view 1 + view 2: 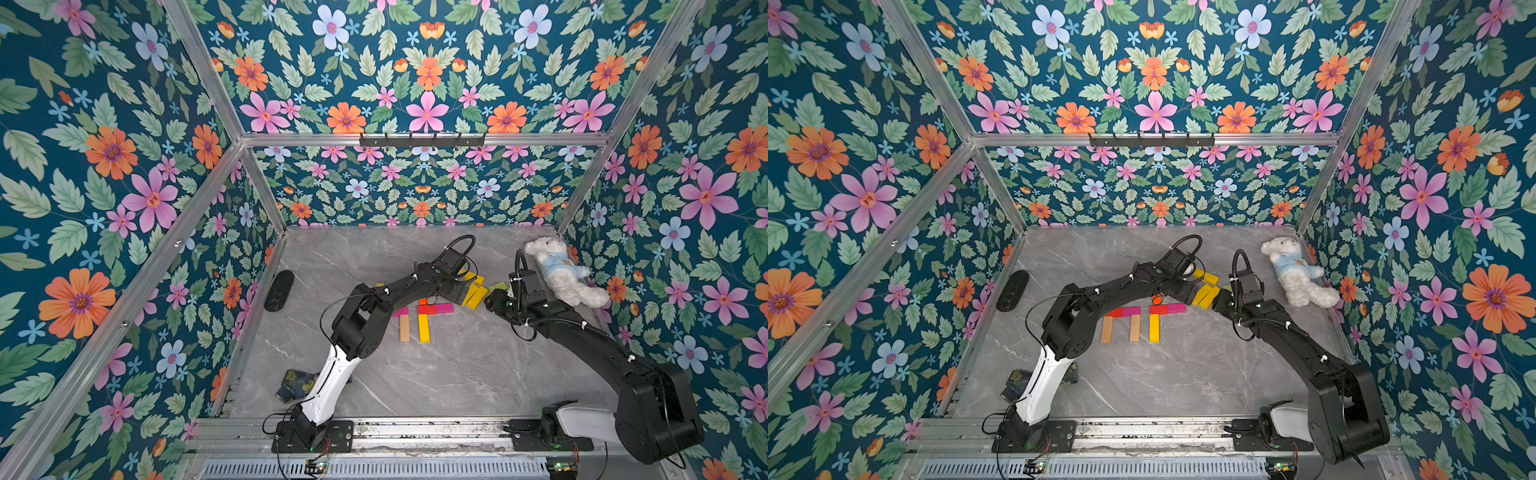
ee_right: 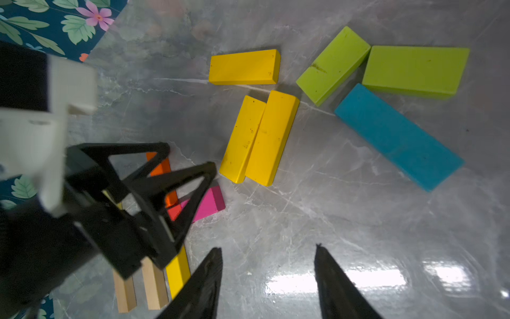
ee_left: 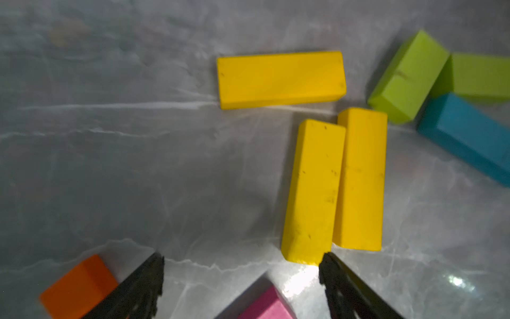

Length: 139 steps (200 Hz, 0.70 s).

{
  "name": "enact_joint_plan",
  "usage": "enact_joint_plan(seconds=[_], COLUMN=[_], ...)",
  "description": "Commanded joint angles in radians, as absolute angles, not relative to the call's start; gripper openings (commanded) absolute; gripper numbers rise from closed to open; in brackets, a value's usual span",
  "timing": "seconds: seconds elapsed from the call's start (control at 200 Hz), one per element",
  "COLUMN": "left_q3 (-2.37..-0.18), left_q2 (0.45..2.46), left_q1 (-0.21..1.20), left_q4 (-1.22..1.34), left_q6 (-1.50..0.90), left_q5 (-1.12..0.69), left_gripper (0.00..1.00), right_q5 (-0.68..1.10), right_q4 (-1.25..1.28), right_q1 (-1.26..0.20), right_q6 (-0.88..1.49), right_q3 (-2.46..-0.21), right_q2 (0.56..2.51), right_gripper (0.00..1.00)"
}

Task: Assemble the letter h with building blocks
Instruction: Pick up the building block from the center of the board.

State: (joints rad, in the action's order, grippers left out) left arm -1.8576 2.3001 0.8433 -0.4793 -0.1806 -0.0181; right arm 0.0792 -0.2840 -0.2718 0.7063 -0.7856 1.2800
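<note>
Two yellow blocks [image 3: 314, 190] lie side by side, touching, on the desk [image 3: 110, 165], just in front of the left pincer [image 3: 241, 265]. Its jaws are spread w/ nothing btwn. The right pincer [image 2: 267, 250] is spread & empty too, a bit farther off. The pink block [image 3: 265, 306] is cut off at the edge. The orange block [image 3: 77, 287] is partly hidden by a finger.

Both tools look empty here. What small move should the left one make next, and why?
Probably shift the left tool sideways and forward until its open jaws straddle the nearer yellow block, then close. It holds nothing, one fingertip sits just off that block's end, and the block lies against a second yellow block, so centring first seems wise.
</note>
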Motion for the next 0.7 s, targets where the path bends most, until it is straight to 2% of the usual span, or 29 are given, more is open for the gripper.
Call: enact_joint_plan(seconds=[0.0, 0.28, 0.5, 0.69], left_q3=[-1.859, -1.871, -1.925, -2.033], left_q2=[2.314, 2.312, 2.355, 2.422], left_q1=[0.848, 0.886, 0.896, 0.896], left_q4=[-0.53, -0.524, -0.56, -0.601], left_q6=[-0.142, -0.12, -0.11, -0.094], left_q5=[0.019, 0.008, 0.024, 0.054], left_gripper=[0.91, 0.9, 0.86, 0.78], right_q5=[0.075, 0.078, 0.076, 0.081], right_q4=[-0.262, -0.245, -0.249, -0.243], right_q1=[-0.272, -0.27, -0.265, -0.265], right_q6=[0.711, 0.72, 0.719, 0.719], right_q3=[-0.788, -0.778, -0.773, -0.772], right_q2=[1.27, 1.256, 1.244, 1.228], right_gripper=[0.57, 0.57, 0.58, 0.58])
